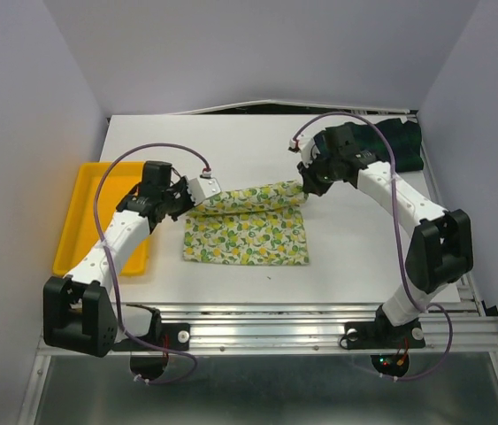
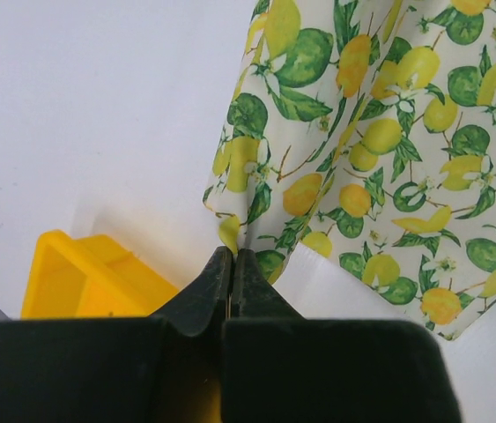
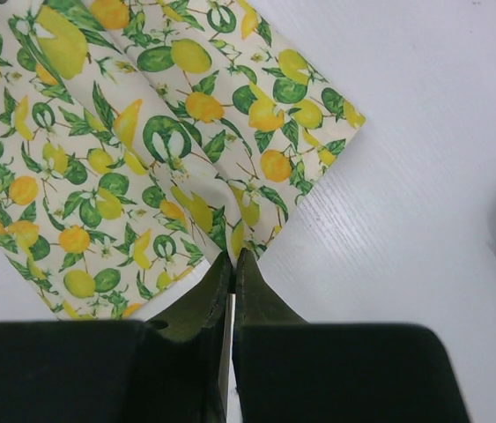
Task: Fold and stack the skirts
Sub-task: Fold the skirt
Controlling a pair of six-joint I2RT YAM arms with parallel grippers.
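The left fingers [image 2: 215, 284] are clenched on the lemon-print skirt [image 1: 247, 235] at its far left corner. The right fingers [image 3: 258, 295] pinch its far right corner, holding that edge raised. The rest lies mid-desk [image 1: 355, 257]. The plaid skirt [image 1: 405, 142] sits far right.

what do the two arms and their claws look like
The left arm and right arm have white tubular links joined by chunky black joints, and a thin purple cable loops along each. The left claw and right claw each end in two dark, tapered fingers on a black block.
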